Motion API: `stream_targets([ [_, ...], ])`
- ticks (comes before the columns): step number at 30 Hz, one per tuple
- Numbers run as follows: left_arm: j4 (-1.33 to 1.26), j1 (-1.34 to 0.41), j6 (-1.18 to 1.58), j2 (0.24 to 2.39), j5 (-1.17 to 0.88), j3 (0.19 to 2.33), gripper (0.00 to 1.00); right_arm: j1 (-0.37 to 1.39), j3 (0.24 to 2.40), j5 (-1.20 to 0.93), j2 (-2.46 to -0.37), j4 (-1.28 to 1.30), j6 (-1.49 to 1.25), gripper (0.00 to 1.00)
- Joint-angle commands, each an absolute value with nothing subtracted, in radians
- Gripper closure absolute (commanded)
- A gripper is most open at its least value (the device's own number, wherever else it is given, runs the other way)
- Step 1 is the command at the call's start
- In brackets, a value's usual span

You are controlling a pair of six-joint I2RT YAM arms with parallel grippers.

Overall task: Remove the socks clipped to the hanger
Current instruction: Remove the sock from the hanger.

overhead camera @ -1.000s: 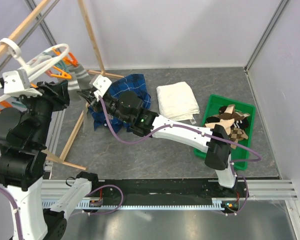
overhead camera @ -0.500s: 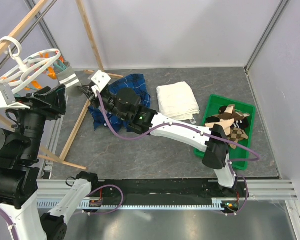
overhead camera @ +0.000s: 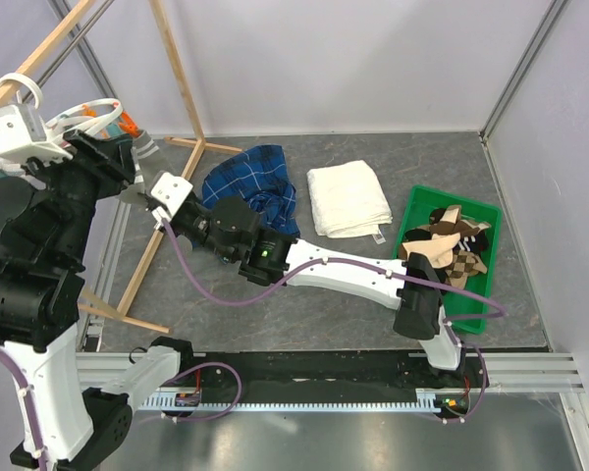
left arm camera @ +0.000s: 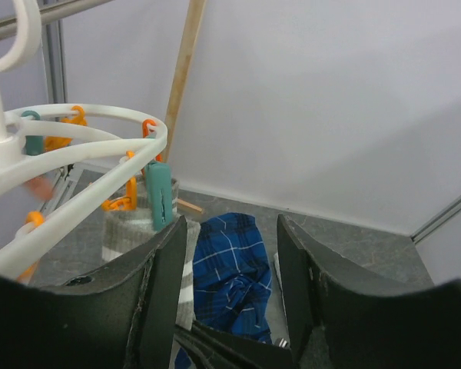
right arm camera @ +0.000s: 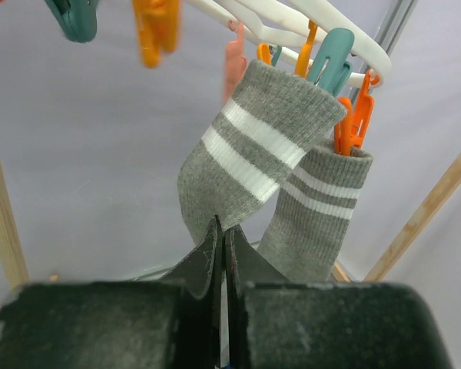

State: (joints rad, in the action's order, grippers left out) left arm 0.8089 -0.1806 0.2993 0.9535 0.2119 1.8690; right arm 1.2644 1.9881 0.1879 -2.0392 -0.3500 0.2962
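2 grey white-striped socks (right arm camera: pixel 253 161) hung clipped to the white plastic round hanger (right arm camera: pixel 288 17); several patterned socks (overhead camera: pixel 452 240) lay in the green plastic bin (overhead camera: pixel 409 208). Right gripper (right arm camera: pixel 221 242) pinched 1 grey sock's lower end; left gripper (left arm camera: pixel 230 223) stood open, empty, beside the hanger.

Left arm (overhead camera: pixel 34 235) raised high at 9 o'clock, wrist bent, left gripper (left arm camera: pixel 232 231) pointed toward 2 o'clock, jaws held apart. Right arm (overhead camera: pixel 344 270) stretched low from 5 o'clock base toward 10 o'clock. Right gripper (right arm camera: pixel 221 231) closed, tips pinched on grey sock (right arm camera: pixel 253 154).
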Motion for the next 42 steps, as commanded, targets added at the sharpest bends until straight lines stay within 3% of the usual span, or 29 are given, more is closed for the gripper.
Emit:
stream_targets([
  [1, 0.813, -0.181, 0.305, 0.986, 0.210, 1.907, 0.43, 1.285, 2.049, 0.224, -2.062, -0.374, 0.377, 1.00],
  [7, 0.792, -0.181, 0.249, 1.011, 0.163, 1.908, 0.42, 1.290, 2.071, 0.245, -2.083, -0.373, 0.397, 1.00],
  [14, 0.790, -0.181, 0.154, 1.066, 0.343, 1.916, 0.44, 1.305, 2.089, 0.348, -2.094, -0.405, 0.416, 1.00],
  [27, 0.785, -0.181, 0.071, 1.111, 0.380, 1.891, 0.46, 1.322, 2.123, 0.379, -2.123, -0.434, 0.411, 1.00],
  [36, 0.804, -0.181, 0.081, 0.965, 0.264, 1.876, 0.40, 1.270, 2.172, 0.331, -2.106, -0.347, 0.091, 1.00],
  [42, 0.698, -0.181, 0.098, 0.766, 0.192, 1.726, 0.39, 1.244, 2.235, 0.253, -2.097, -0.302, -0.052, 1.00],
])
